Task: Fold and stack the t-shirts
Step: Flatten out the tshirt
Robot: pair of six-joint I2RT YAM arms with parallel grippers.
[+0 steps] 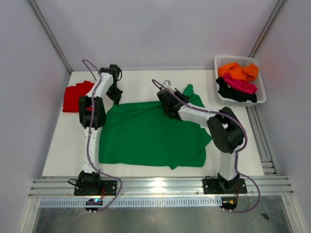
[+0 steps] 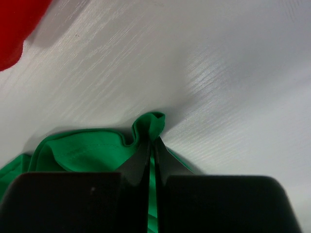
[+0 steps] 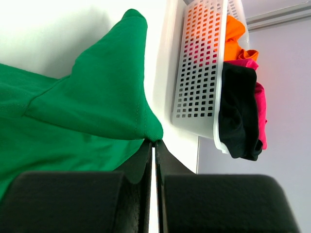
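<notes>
A bright green t-shirt [image 1: 150,136] lies spread across the middle of the table. My left gripper [image 1: 117,99] is at its far left corner, shut on a bunched fold of green cloth [image 2: 148,124], with the jaws [image 2: 151,145] pressed together on it. My right gripper [image 1: 169,110] is at the shirt's far edge near the right sleeve, its jaws [image 3: 154,143] shut on a corner of the green cloth [image 3: 87,107]. A red t-shirt [image 1: 77,96] lies at the far left; it also shows in the left wrist view [image 2: 14,29].
A white mesh basket [image 1: 261,94] stands at the far right and holds orange [image 1: 238,72], magenta [image 1: 241,85] and black [image 1: 232,93] shirts. It shows in the right wrist view [image 3: 199,73] close beyond the green sleeve. Metal rails run along the table's near and right edges.
</notes>
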